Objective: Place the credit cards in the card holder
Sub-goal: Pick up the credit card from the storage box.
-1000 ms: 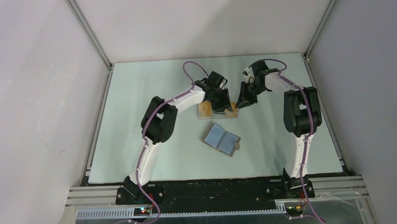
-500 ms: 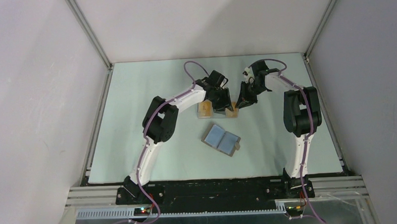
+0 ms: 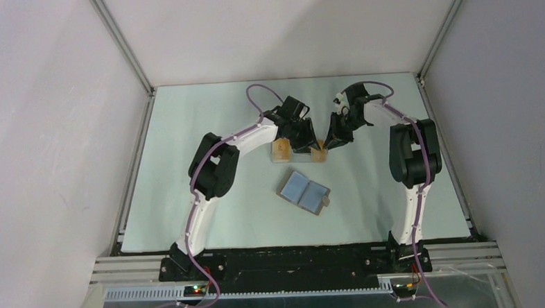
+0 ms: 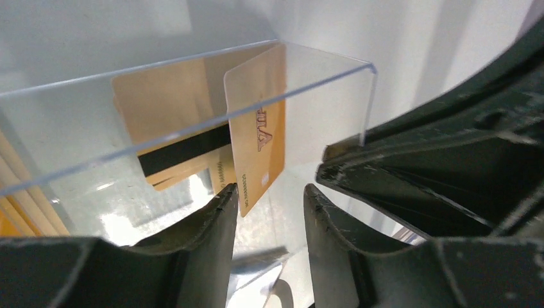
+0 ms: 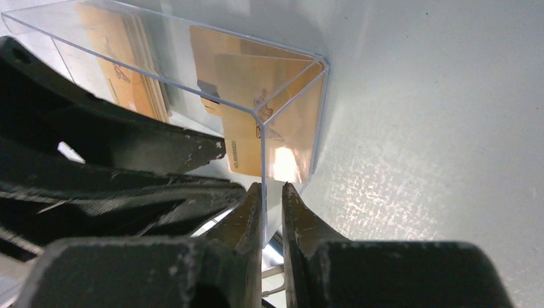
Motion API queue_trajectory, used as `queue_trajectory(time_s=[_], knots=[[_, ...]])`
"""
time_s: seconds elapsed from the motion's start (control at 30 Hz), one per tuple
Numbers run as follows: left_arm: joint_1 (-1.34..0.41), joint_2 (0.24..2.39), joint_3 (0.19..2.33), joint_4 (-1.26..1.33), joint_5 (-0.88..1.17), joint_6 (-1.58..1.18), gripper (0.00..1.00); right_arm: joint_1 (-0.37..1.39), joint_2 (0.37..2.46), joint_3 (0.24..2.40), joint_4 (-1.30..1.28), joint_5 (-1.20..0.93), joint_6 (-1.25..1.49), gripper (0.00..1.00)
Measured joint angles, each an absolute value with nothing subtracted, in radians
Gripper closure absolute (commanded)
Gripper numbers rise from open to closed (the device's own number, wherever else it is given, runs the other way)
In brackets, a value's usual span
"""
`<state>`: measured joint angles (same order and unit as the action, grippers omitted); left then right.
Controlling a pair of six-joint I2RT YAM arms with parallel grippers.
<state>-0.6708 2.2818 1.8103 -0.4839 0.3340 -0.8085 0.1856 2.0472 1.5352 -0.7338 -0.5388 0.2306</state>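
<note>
The worktop [image 3: 187, 165] carries two items on the centre line between the arms. The clear plastic box [image 3: 281, 153] sits at the far side. The card holder [image 3: 304, 192] lies open and flat on the near side, apart from the box and toward the arm bases.

Both arms converge on the box. The right gripper [image 5: 272, 189] is closed on the box's end wall. The clear panel runs down into the narrow gap between its fingers, so this arm appears to steady the box.

The left gripper [image 4: 269, 192] reaches into the box from above, with its jaws standing apart. One credit card [image 4: 260, 135] stands on edge directly ahead of the gap. Its nearest corner is at the inner face of the left-hand finger [image 4: 218, 218] in the wrist view. It is separated from the other finger [image 4: 333, 218] and is not clamped.

The card's plane runs roughly along the gripper's line of reach, so the jaws face its two flat sides. Further credit cards [image 4: 167, 109] lean against the wall behind it, and a stack [image 5: 128, 64] stands at the opposite end of the box.

Governing relation: the card lies off-centre in the gap, toward one finger. The left arm is the nearer arm and the only one free to take it. Closing should trap the card across its thickness, and a small advance first would likely give a deeper hold. The holder then lies back toward the arm bases from this grasp point.
</note>
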Motion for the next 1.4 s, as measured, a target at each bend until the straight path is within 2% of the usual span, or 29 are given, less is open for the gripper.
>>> queue_trajectory(time_s=[0.47, 1.0, 1.4], knots=[[-0.677, 2.251, 1.796, -0.458, 0.344, -0.812, 0.55, 0.186, 2.047, 1.533, -0.731, -0.542, 0.231, 0.96], [-0.678, 2.287, 1.765, -0.458, 0.260, -0.804, 0.53, 0.186, 2.047, 1.533, -0.733, -0.546, 0.228, 0.96], [-0.679, 2.335, 1.842, -0.484, 0.302, -0.814, 0.56, 0.175, 2.047, 1.533, -0.737, -0.542, 0.227, 0.96]])
